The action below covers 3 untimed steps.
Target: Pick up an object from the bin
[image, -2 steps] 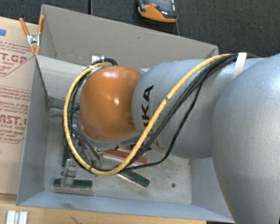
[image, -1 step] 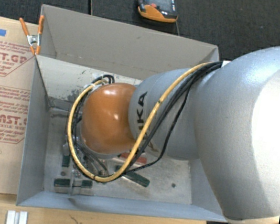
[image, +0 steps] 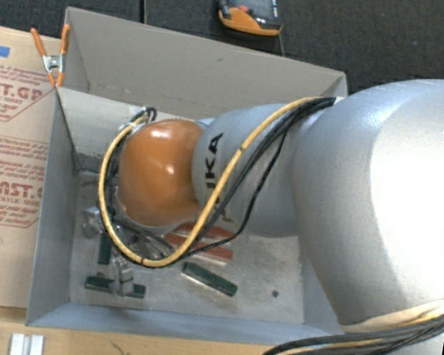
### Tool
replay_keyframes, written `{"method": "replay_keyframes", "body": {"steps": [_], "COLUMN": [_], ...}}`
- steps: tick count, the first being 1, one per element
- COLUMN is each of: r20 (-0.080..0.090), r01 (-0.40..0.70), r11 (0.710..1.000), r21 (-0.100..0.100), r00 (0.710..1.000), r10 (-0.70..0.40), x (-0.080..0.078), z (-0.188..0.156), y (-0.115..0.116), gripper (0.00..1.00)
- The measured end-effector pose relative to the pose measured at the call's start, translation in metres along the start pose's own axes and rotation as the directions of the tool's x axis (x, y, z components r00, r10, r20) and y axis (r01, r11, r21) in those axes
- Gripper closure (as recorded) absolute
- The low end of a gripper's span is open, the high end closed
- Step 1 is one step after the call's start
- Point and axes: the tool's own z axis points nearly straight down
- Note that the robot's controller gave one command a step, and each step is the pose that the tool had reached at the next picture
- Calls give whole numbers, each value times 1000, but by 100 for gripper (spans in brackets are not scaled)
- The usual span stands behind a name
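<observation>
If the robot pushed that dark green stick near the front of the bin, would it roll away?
The dark green stick looks straight and flat-sided, so it would probably slide, not roll. It lies unbent, so it is likely stiff. Small and thin, it is probably light.

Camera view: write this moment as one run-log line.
arm: in bin from right | orange wrist cover: over bin's left half | nearby: dark green bar, red strip | held: cannot tell
</observation>
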Motion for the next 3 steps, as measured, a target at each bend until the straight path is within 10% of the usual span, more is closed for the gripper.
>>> {"method": "replay_keyframes", "body": {"steps": [2,3], "r20": [1,2], "r01": [214,558], "r11": [977,830], "r21": [0,-1], "r00": [977,830], "r10": [-214,-558], "x": [-45,-29], "z": [6,6], "y": [-6,-17], "gripper": [0,100]}}
